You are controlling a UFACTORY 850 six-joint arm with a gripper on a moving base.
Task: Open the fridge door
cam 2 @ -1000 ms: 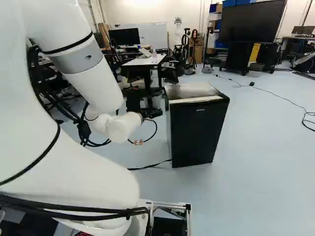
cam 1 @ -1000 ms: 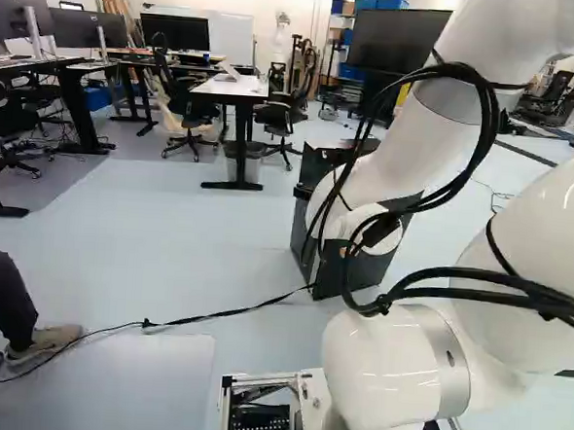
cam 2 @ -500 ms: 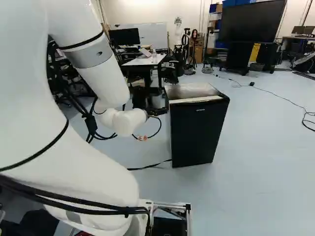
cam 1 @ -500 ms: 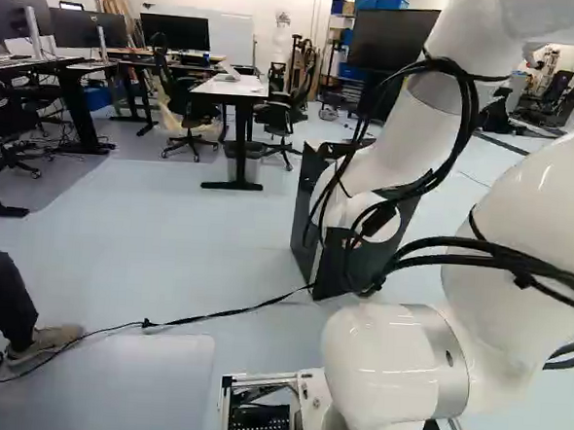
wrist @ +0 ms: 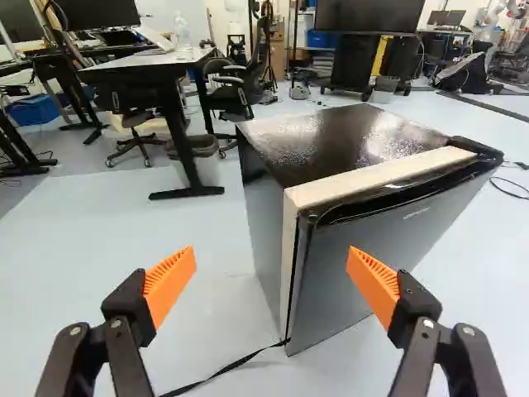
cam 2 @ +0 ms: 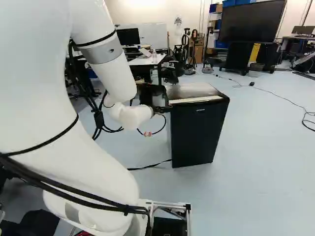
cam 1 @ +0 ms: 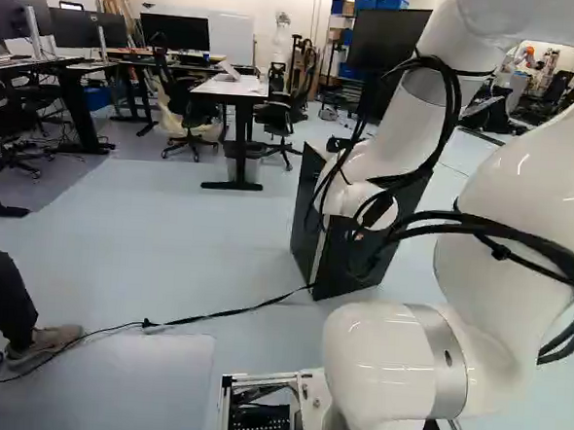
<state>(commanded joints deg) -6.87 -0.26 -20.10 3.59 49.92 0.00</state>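
In the right base view my gripper [cam 2: 161, 109] is beside the top left corner of the black fridge [cam 2: 199, 137]; whether they touch, I cannot tell there. The wrist view shows the gripper [wrist: 271, 263] wide open, with orange pads and nothing gripped. Ahead of it stands the fridge, upright, its glossy dark top [wrist: 331, 145] facing up. The door [wrist: 430, 219] is closed against the pale body edge [wrist: 364, 178], with a recessed grip along its upper edge. One finger overlaps the door face in that view. My arm hides much of the fridge [cam 1: 307, 211] in the left base view.
A dark cable [cam 1: 213, 315] runs over the floor to the fridge's foot. A white-topped desk [cam 1: 231, 87] and office chairs stand beyond. A large screen [cam 2: 252, 22] is at the back. A seated person's leg [cam 1: 5, 290] shows at the left of the left base view.
My arm has swung toward the fridge, bringing the gripper rightward in the right base view, up to the fridge's near corner. The base and the fridge have not moved.
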